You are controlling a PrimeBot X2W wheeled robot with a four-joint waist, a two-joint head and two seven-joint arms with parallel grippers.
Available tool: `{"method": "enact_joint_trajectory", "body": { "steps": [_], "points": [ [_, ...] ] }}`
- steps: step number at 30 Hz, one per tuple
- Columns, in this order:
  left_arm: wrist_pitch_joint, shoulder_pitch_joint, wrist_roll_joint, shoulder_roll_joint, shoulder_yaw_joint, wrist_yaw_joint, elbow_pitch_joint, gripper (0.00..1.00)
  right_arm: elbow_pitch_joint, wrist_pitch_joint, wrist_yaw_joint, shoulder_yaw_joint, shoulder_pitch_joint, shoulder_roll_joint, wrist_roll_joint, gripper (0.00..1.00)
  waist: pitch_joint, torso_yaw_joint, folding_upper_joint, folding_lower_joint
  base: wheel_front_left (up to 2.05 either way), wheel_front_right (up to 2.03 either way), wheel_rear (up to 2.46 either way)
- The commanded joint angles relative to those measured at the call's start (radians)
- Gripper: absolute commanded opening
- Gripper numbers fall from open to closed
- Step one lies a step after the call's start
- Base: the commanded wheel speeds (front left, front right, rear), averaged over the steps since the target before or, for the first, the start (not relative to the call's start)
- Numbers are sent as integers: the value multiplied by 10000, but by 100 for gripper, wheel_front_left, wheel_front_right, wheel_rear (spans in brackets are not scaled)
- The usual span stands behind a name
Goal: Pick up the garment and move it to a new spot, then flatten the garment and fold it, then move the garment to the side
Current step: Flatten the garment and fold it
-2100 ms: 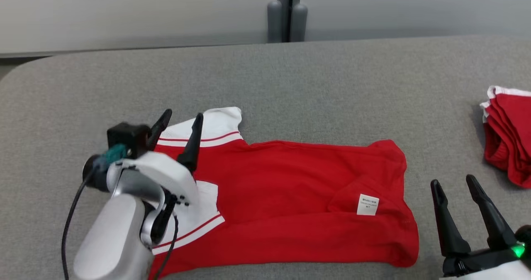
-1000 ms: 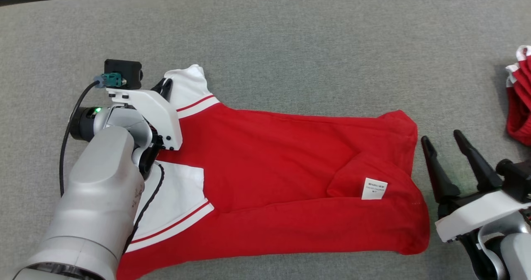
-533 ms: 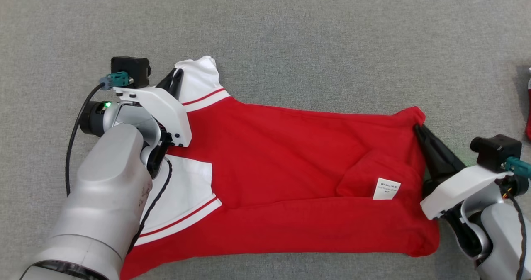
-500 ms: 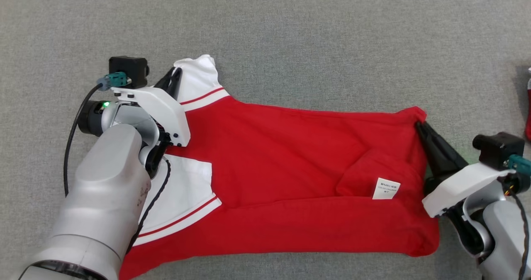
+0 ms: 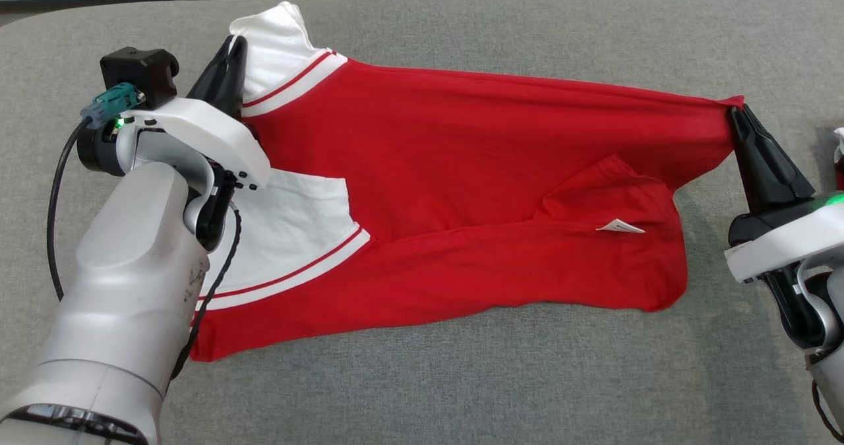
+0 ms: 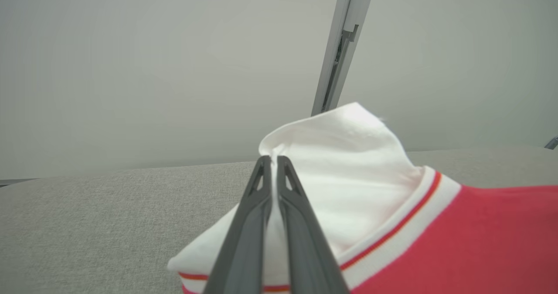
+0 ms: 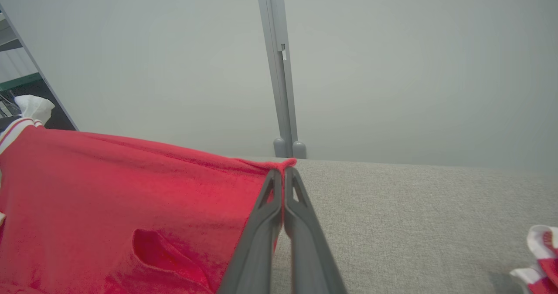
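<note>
Hanging taut between the two grippers, the garment (image 5: 461, 188) now has its far edge lifted off the table (image 5: 461, 379). Its near half sags down between them and rests on the grey top. Half a second ago it lay flat. A second ago the right gripper stood spread just beside the hem. Now the right gripper (image 5: 737, 110) is pressed together on the hem corner at its tips. The left gripper (image 5: 235, 41) pinches the white sleeve (image 5: 277, 36) at its tips, as it did before.

I judge that the first step, carrying the garment to a new spot, is under way, with flattening and folding not yet begun. Because both far corners are held and the edge is stretched straight, it should lay down smooth if the arms travel together. A loose flap (image 5: 613, 194) with the label (image 5: 620, 226) lies inward of the right gripper and may need smoothing.

Count:
- One garment, held.
- Two grippers, both clamped on it.
- Two sleeves: the pinched one, and the other sleeve (image 5: 297, 227) below the left gripper.
- One label.
- One pile (image 5: 839, 155) of red-and-white cloth beyond the right gripper, apart from the garment.
</note>
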Motion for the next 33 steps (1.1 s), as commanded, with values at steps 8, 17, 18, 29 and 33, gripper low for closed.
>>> {"method": "enact_joint_trajectory", "body": {
  "steps": [8,17,18,29,33],
  "points": [
    [-125,1096,405,498,153,143,-1434,0,95,97,-23,203,310,-237,-60,0,-168,187,0,0,0,0,0],
    [-108,4370,1139,901,304,792,-3838,0,662,-181,-22,756,1081,40,-56,0,27,372,0,0,0,0,0],
    [-109,4574,1087,814,274,779,-3820,0,779,-224,-23,740,1031,39,-149,0,75,398,0,0,0,0,0],
    [-78,5417,668,141,436,463,-3264,100,1166,-535,-22,755,1580,588,-17,100,33,502,0,0,0,0,0],
    [-107,6098,723,231,1351,757,-4452,100,572,-740,-20,237,2393,786,-611,100,-303,280,0,0,0,0,0]
  ]
}}
